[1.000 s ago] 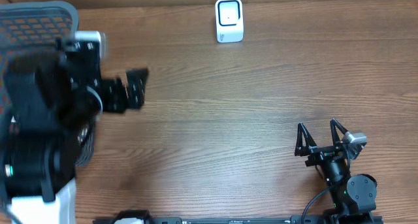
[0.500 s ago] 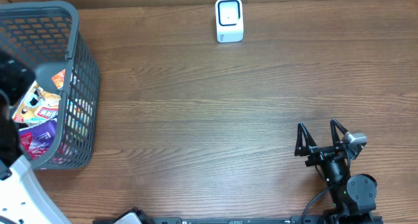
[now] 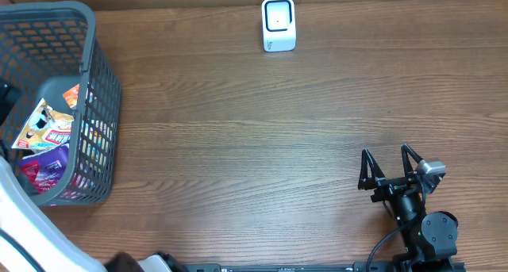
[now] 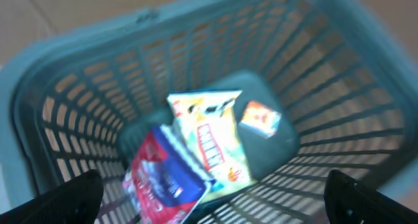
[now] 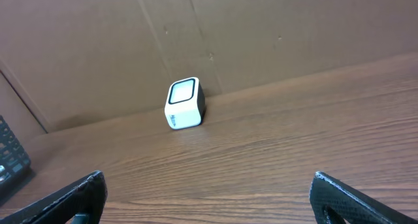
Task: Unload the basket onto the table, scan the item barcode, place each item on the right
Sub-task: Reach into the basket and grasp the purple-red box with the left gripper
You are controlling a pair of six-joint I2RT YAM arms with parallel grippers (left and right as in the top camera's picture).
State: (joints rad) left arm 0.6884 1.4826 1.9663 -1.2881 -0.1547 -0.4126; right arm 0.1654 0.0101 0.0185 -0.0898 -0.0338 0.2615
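My left tool (image 4: 215, 199) hangs over the grey basket (image 4: 59, 87), its fingers spread wide, gripping nothing and touching nothing that I can see. Below it, a yellow snack packet (image 4: 209, 136) and a red-and-purple packet (image 4: 160, 178) lie overlapping on the basket floor. My right tool (image 3: 386, 156) sits at the front right of the surface (image 3: 254, 145). Its fingers are fully apart and empty, pointing toward the white scanner (image 3: 279, 24) at the far edge.

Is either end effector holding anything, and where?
Nothing held: left end effector open over the basket, right end effector open and empty.
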